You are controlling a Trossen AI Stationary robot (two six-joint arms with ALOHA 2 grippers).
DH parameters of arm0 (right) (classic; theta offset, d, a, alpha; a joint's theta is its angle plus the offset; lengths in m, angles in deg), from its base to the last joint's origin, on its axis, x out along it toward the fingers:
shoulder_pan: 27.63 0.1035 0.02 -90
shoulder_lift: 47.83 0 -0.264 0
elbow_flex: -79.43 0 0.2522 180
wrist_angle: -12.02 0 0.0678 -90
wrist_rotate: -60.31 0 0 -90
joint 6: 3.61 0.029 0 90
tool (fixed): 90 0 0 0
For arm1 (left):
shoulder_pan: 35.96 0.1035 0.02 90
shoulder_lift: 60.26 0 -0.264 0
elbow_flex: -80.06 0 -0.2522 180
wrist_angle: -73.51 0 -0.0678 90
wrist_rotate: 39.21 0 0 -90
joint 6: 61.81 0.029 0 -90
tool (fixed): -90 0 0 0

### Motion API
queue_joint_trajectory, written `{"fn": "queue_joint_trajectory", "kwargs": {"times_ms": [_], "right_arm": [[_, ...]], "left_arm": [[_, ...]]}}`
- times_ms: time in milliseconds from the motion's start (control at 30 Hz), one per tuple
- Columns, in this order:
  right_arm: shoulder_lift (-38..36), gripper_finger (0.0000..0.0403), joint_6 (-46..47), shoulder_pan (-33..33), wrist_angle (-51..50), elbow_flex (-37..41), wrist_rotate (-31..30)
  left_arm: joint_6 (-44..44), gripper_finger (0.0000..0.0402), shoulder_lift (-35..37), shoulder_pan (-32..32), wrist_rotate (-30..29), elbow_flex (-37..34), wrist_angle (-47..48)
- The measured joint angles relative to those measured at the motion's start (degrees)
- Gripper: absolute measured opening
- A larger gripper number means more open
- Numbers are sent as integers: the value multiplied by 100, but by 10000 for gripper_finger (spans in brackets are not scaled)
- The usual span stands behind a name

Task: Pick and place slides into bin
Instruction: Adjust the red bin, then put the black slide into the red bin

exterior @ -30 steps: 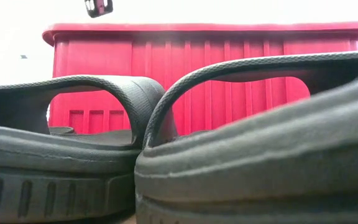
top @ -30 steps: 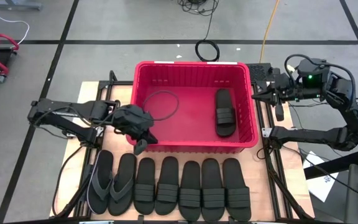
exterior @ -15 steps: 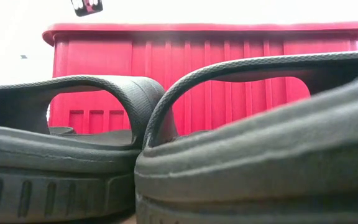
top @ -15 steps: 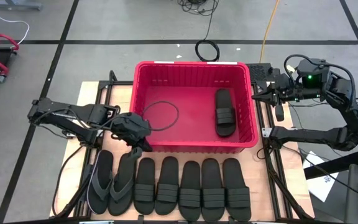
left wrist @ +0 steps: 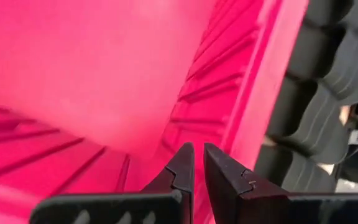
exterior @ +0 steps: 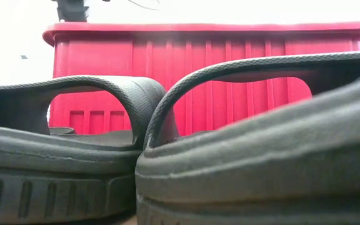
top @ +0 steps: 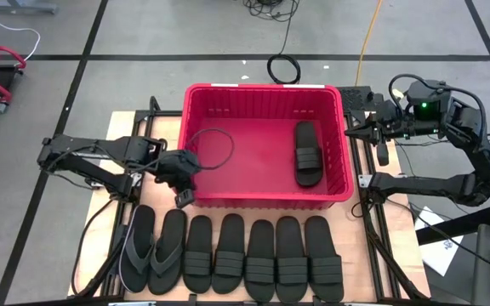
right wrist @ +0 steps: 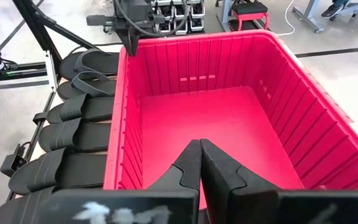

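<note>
On the wooden surface [top: 113,136], 7 sandals [top: 230,252] lie lined up for picking. The left end effector [top: 183,197] hangs clenched, empty, at the bin [top: 264,88] corner; the right end effector [right wrist: 199,163] waits clenched.

Grey tiled floor [top: 143,25] — dark seams, coiled black cable [top: 284,68].

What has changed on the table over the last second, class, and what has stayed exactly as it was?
The left claw has drawn back from over the bin, leftwards along its front-left corner towards the flip-flops, fingers nearly shut, holding nothing. Nothing was picked up or let go. Unchanged: the right claw waits shut at the bin's right rim, one slide lies inside, and the row of seven stays in front.
</note>
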Motion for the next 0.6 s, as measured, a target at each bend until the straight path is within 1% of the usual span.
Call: {"fn": "queue_joint_trajectory", "kwargs": {"times_ms": [133,233,433,533,600], "right_arm": [[0,0,21,1,-6,0,1],[0,0,14,0,-53,0,1],[0,0,-46,1,-263,0,1],[-2,0,-103,0,-283,0,1],[0,0,-119,2,-264,0,1]], "left_arm": [[-35,30,-164,-28,30,0,231],[-25,30,-235,-71,87,2,211],[-26,31,-211,-151,108,0,-126],[36,31,-152,-151,-70,0,-210],[233,31,-142,-144,-255,0,-450]]}}
